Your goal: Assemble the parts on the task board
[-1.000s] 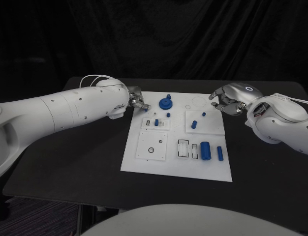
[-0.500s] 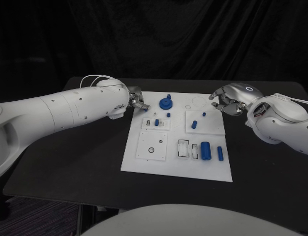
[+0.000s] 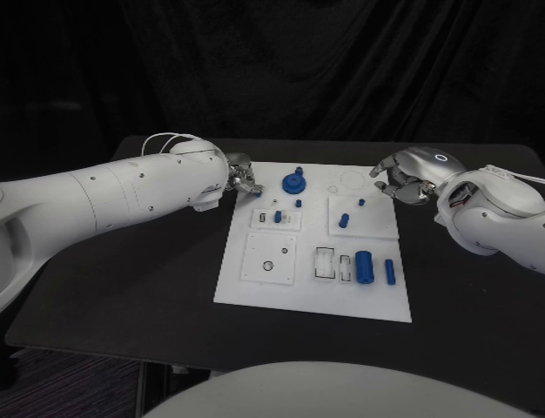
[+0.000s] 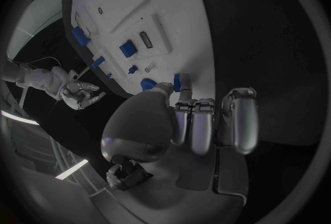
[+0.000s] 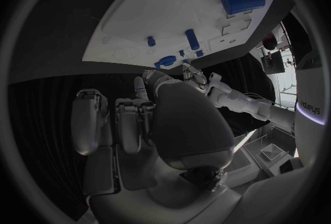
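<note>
1. The left robot hand [image 3: 240, 181] is at the far left corner of the task board [image 3: 254, 287], which lies in the middle of the black counter [image 3: 122, 287]. Its fingers are curled in. In the left wrist view a small blue bit [image 4: 177, 81] shows right at its fingertips, but I cannot tell if it pinches it.
2. Next to it on the board is a round blue gear part [image 3: 294, 184] with a peg standing behind it.
3. Moving right, I count about seven blue parts on the board: the gear, three small pegs, one slanted bar [image 3: 344, 220], one fat roller [image 3: 363, 266] and one thin roller [image 3: 388, 272]. Tiny ones are hard to count.
4. The right robot hand [image 3: 402, 181] hovers at the far right corner of the board. Its fingers are curled in and I see nothing in them.
5. I think the job is at an early step, because most parts lie loose. The left robot hand looks busy near the gear. Next it needs to line up a small part over its hole and push it straight down.
</note>
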Controlling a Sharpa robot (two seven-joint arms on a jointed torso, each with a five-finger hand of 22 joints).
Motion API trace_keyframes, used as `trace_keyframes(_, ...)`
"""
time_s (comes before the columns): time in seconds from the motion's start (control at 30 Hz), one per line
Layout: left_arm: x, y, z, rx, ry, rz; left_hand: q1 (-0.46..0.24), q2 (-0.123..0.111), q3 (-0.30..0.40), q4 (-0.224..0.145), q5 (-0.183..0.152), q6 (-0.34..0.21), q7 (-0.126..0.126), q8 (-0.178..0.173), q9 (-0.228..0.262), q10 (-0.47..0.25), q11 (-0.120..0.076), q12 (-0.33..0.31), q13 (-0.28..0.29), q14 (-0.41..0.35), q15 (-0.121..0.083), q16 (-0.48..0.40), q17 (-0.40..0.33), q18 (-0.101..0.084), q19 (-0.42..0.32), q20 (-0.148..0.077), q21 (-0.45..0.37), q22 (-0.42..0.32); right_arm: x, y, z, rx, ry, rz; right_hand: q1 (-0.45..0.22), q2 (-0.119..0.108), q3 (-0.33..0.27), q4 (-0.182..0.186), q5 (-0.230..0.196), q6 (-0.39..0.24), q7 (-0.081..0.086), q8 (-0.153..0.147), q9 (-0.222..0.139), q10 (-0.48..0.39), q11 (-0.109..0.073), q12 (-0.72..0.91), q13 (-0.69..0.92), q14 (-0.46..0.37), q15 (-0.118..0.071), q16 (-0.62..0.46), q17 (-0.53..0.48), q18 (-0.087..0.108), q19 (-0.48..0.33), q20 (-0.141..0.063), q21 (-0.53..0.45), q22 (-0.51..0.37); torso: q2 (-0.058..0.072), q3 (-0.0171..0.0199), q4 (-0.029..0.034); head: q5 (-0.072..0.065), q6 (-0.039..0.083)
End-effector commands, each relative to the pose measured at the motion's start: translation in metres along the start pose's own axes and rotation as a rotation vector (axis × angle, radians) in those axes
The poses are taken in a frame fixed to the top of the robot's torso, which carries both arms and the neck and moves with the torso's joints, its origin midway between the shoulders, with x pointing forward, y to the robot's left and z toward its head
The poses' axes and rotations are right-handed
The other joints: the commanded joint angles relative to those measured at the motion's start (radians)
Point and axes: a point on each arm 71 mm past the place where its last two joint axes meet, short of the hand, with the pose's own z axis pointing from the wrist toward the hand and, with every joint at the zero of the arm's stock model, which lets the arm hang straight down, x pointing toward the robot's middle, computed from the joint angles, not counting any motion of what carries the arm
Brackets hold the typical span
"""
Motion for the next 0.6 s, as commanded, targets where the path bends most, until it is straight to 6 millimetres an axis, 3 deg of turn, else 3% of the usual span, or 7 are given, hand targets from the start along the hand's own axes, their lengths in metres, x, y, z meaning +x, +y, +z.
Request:
trace_keyframes(0.03,0.001,-0.003,0.000,0.031,0.003,-0.034,-0.017,-0.029,0.059,0.000,0.003,0.006,0.001,-0.004,0.006,0.102,-0.004,-0.004,0.266,0.104,-0.007,0.003,0.263,-0.003,0.003,-0.003,-0.006,0.177,0.002,-0.001,0.000,0.013,0.011,-0.003,0.000,-0.007,0.006,0.001,0.003,0.006,0.001,-0.006,-0.001,0.108,0.006,0.003,0.263,0.103,0.005,0.002,0.263,0.015,0.013,0.007,-0.004,0.200,0.000,-0.0004,0.0000,0.001,0.000)
trace_keyframes(0.17,0.001,-0.002,-0.001,0.030,0.003,-0.040,-0.041,-0.061,0.130,-0.003,0.004,0.008,0.002,-0.001,0.017,0.102,-0.004,-0.004,0.266,0.104,-0.006,0.003,0.263,-0.004,0.004,-0.002,-0.007,0.180,0.002,-0.001,0.000,0.015,0.013,-0.003,0.000,-0.007,0.007,0.000,0.005,0.006,0.001,-0.006,-0.002,0.108,0.005,0.003,0.263,0.103,0.005,0.002,0.263,0.015,0.013,0.007,-0.004,0.200,0.000,-0.0002,-0.0003,0.001,0.000)
trace_keyframes(0.27,0.001,0.000,-0.002,0.031,0.000,-0.044,-0.041,-0.061,0.130,-0.003,0.004,0.008,0.002,-0.001,0.017,0.102,-0.004,-0.004,0.266,0.104,-0.006,0.003,0.263,-0.004,0.004,-0.002,-0.007,0.180,0.002,-0.002,-0.001,0.017,0.015,-0.004,0.000,-0.007,0.007,0.000,0.005,0.006,0.001,-0.006,-0.002,0.108,0.005,0.003,0.263,0.103,0.005,0.002,0.263,0.015,0.013,0.007,-0.004,0.200,0.001,-0.0001,-0.0003,0.001,0.000)
trace_keyframes(0.6,0.006,0.003,-0.015,0.057,-0.021,-0.064,-0.051,-0.097,0.184,-0.016,-0.005,0.016,-0.002,0.008,0.031,0.102,-0.007,-0.004,0.266,0.104,-0.009,0.003,0.263,-0.004,0.005,-0.004,-0.009,0.182,0.002,-0.004,-0.002,0.025,0.018,-0.005,-0.001,-0.007,0.007,0.000,0.006,0.007,0.001,-0.006,-0.002,0.108,0.005,0.003,0.263,0.103,0.005,0.002,0.263,0.015,0.014,0.007,-0.004,0.200,0.000,0.0001,-0.0002,0.001,0.000)
